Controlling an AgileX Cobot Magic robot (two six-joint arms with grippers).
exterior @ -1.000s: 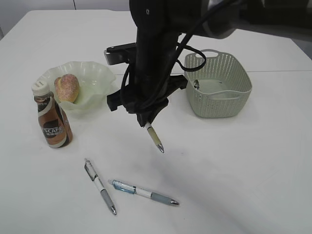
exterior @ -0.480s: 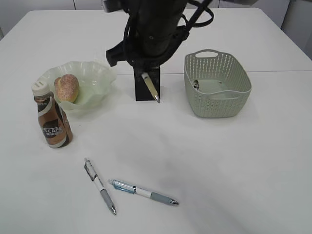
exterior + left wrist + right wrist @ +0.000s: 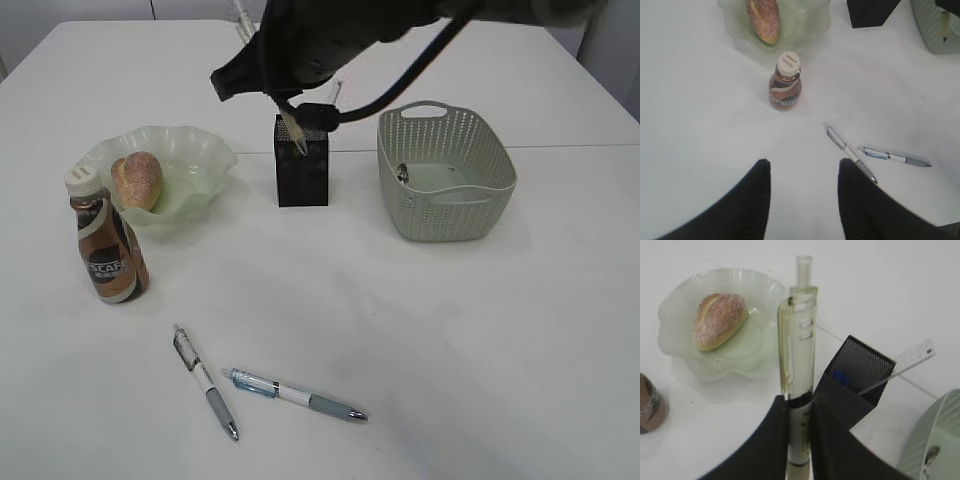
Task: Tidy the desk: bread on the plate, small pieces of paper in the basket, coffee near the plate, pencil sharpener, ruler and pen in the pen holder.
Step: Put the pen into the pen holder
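right jaws: pinching a pen (image 3: pixel 799 355) low on its barrel, clicker end pointing away from the wrist, tip end sticking out past the fingers
left jaws: spread, nothing between them, hanging well above the tabletop (image 3: pixel 700 100)
pen position: in exterior view its tip (image 3: pixel 294 133) hangs in the air in front of the pen holder (image 3: pixel 301 165), tilted, not upright
risk 1: tilt could catch the tip on the holder wall and skid the light box or tip it
risk 2: ruler (image 3: pixel 900 365) already leans out of the holder; incoming pen may hit it or a blue item inside
risk 3: release too high and the pen bounces out
remaining: two pens (image 3: pixel 206 382) (image 3: pixel 295 395) lie on the tabletop
done: bread (image 3: pixel 138 180) in plate (image 3: pixel 195 150), coffee (image 3: pixel 107 250) beside it
hidden: right gripper blurred by arm in exterior view; how far tip is from the rim, can't tell
unclear: small item in basket (image 3: pixel 445 175), too small to identify
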